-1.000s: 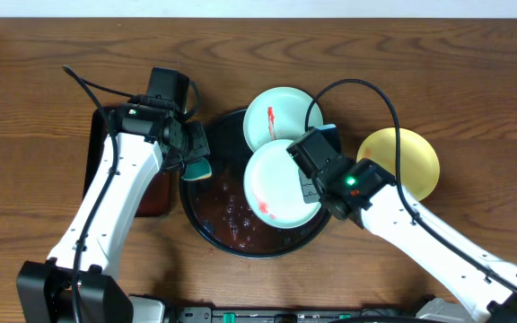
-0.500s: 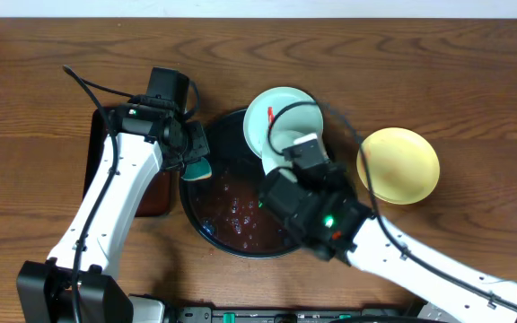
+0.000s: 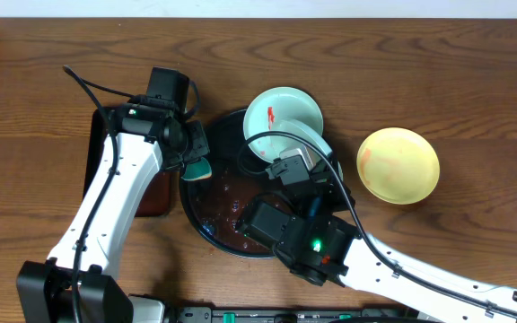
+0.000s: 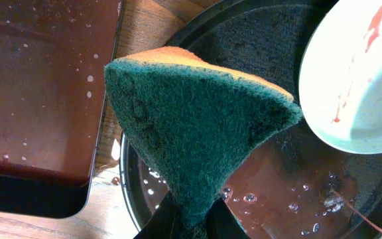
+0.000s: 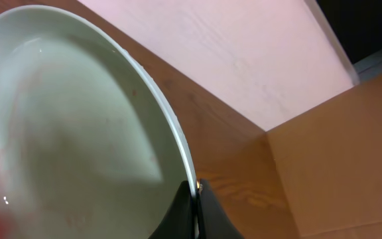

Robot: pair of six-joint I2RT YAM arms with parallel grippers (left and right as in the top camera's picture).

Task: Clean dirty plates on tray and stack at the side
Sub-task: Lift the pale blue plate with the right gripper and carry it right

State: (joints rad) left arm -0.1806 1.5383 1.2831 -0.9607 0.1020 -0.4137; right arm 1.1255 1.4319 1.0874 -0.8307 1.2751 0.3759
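We are at the wiping step: our right gripper (image 5: 194, 202) pinches a mint plate (image 5: 78, 133) tipped up over the tray (image 3: 194, 224) mid-frame, our left gripper (image 4: 188, 220) squeezes the sponge (image 4: 191, 133), and the plate should go back down on the tray next.

Tray (image 3: 218, 211) sits mid-table, one plate (image 3: 281, 112) on its far rim. Another plate (image 3: 398, 164) lies right of it, a small tray (image 3: 157, 193) just left.

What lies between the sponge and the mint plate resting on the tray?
Only wet tray floor, from sponge to plate; the left wrist view shows it.
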